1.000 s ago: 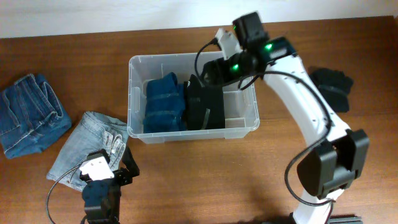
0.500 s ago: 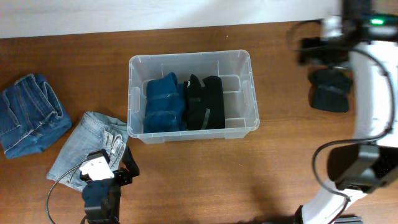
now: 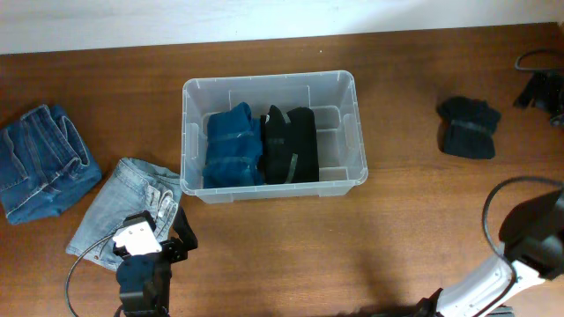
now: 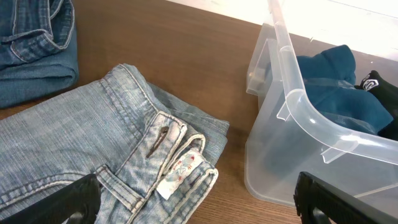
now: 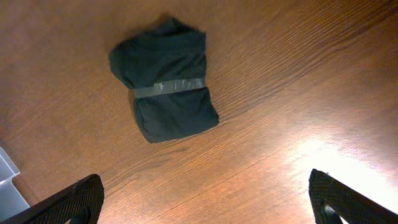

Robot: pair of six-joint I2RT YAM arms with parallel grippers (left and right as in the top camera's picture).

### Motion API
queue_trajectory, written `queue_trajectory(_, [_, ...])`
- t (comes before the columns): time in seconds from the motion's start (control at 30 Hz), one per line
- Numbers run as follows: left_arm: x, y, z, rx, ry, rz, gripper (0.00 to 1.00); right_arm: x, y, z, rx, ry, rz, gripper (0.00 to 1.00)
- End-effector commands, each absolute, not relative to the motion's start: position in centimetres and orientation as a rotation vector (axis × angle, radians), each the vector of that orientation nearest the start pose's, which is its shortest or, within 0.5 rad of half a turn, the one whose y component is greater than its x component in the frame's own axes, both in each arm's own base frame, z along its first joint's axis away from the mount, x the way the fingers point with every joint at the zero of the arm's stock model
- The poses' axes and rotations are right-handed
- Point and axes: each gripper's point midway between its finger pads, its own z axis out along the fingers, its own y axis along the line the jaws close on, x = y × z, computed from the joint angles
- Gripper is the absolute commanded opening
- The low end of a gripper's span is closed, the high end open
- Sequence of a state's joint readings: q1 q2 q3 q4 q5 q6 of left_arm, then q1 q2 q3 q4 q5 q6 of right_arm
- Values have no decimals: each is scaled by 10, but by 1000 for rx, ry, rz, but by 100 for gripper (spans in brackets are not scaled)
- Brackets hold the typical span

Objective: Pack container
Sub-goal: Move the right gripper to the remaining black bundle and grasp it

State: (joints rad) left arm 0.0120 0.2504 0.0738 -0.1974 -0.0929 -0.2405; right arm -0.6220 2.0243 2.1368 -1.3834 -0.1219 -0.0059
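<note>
The right tool (image 5: 205,208) hangs with its jaws spread wide and nothing between them, out at the far right of the surface (image 5: 292,81). Just ahead of it on the wood lies a dark bundle (image 5: 165,87), folded cloth cinched by a tape band (image 5: 168,88). Seen from the wrist, the bundle's long axis runs away from the tool, a little slanted. The band crosses it roughly side to side, the same way the jaws gape, so I'd judge a move forward and down would let them straddle the narrow waist. The container (image 3: 269,79) sits well off to the left of that bundle, mid-surface. A blue bundle (image 3: 233,145) and a black bundle (image 3: 291,145) lie side by side inside it, with a bare strip at its right end. The right arm is plainly the nearer one to the dark bundle. The left tool (image 4: 199,211), jaws also wide apart and empty, hovers over the light jeans (image 4: 112,143) near the container's left corner.
</note>
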Motion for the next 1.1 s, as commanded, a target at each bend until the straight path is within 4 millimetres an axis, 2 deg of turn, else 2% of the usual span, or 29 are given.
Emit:
queue_trajectory(0.0, [243,18,101,-304,1923,-71,100,387,-239,168,824,2741,199,96])
queue_trajectory(0.1, [243,18,101,-304,1923,-71,100,393,-236,136,798,2801,282,94])
queue_trajectory(0.33, [243,18,101,-304,1923,-70,99,392,-235,69,858,2918,380,93])
queue_trajectory(0.43, [243,18,101,-304,1923,-71,99,394,-230,51,857,2938,440,93])
queue_trajectory(0.5, [243,18,101,-304,1923,-71,99,398,-225,44,828,2930,504,93])
queue_trajectory(0.57, [243,18,101,-304,1923,-71,99,403,-222,39,786,2920,553,88])
queue_trajectory(0.9, [243,18,101,-304,1923,-71,99,408,-225,28,775,2906,541,82])
queue_trajectory(1.07, [243,18,101,-304,1923,-71,99,402,-222,8,784,2922,544,81])
